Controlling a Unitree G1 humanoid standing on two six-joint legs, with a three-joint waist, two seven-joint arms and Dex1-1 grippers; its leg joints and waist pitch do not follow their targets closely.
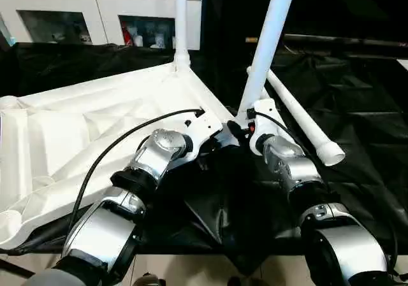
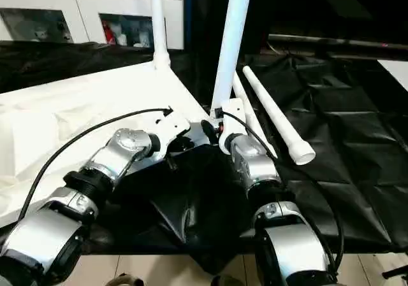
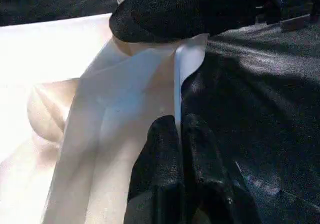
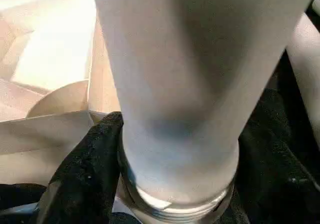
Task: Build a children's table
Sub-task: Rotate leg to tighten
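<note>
Right gripper [image 4: 175, 194]: grasping the tilted leg [image 1: 271, 37] at the tabletop's [image 1: 76, 133] near corner.
Left gripper [image 3: 180, 134]: clenched on the rim beside that corner.
Spare legs [image 2: 277, 117]: lying beside the tabletop.

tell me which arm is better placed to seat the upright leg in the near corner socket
Right: its tool wraps the long white tubular leg just above the white plastic tabletop's corner. The left tool is shut on that rim.

I'm looking down over both forearms through the head pair; both wrist cameras are sitting close, sharing the tabletop [image 1: 95, 127] corner and upright leg [image 4: 175, 84].
</note>
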